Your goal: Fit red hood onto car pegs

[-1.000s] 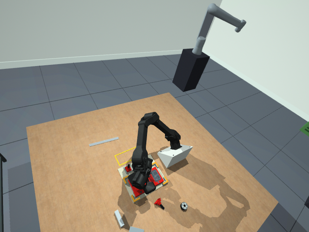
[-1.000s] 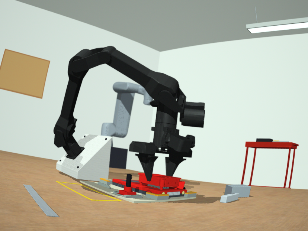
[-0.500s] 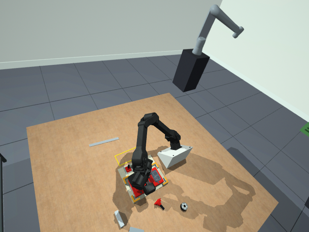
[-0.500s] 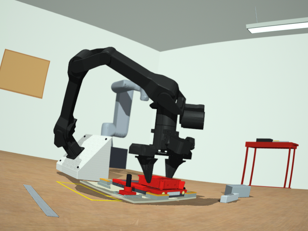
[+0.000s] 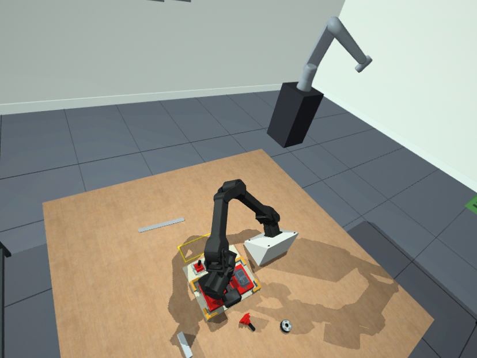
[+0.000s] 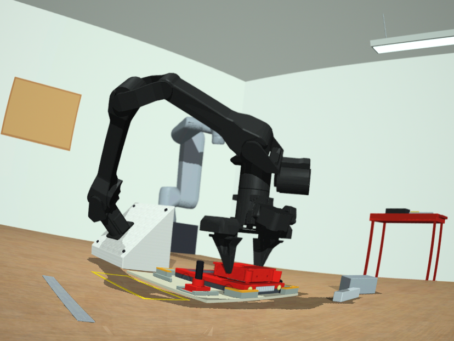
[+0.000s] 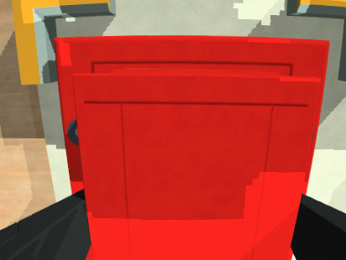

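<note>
The red hood [image 6: 256,275] [image 7: 193,147] is down on the red car chassis [image 6: 198,277] [image 7: 189,51], roof up, and looks level, with no clear gap under it in the exterior view. My gripper [image 6: 244,268] [image 7: 191,200] is shut on the hood, one finger at each side, pointing down. The chassis lies in the jig [image 6: 205,299] [image 7: 168,21] between orange-topped corner blocks. The pegs and the engine block are hidden, so I cannot see the pegs in the corner holes. In the top view my arm covers most of the hood.
A red piece with a black post [image 5: 199,266] [image 6: 199,271] stands on the jig beside the chassis. Another red piece [image 5: 246,319] and a wheel [image 5: 282,326] lie nearby. The white wedge base [image 5: 271,250] [image 6: 152,234] carries my arm. Grey blocks [image 6: 358,284] and a flat strip [image 5: 162,225] [image 6: 68,299] lie farther out.
</note>
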`<state>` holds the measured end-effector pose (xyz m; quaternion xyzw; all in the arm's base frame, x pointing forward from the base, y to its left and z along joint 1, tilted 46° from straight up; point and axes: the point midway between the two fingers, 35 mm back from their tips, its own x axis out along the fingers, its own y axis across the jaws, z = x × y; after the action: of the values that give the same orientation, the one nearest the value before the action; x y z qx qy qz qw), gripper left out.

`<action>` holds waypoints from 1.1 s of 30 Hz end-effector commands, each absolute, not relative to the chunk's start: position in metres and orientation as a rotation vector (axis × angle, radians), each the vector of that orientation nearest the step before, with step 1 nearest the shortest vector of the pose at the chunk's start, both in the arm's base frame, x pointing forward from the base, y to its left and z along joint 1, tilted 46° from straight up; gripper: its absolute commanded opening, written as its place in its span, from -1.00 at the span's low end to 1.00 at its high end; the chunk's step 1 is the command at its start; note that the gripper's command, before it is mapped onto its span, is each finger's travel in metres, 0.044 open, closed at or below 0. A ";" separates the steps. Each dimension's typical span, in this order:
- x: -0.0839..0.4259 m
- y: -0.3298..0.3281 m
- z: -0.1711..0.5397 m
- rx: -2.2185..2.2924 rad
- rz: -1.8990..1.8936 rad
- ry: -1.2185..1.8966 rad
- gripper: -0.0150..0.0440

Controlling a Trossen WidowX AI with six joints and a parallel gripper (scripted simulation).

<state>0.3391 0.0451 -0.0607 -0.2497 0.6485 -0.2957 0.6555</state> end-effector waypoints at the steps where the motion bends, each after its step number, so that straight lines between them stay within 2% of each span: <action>1: 0.339 0.045 -0.061 -0.566 -0.670 1.470 0.67; 5: 0.339 0.045 -0.061 -0.566 -0.670 1.470 1.00; 15: 0.340 0.095 -0.012 -0.567 -0.670 1.469 1.00; 33: 0.340 0.097 -0.011 -0.567 -0.670 1.469 1.00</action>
<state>0.3405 0.0963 -0.0106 -0.2522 0.6474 -0.2953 0.6558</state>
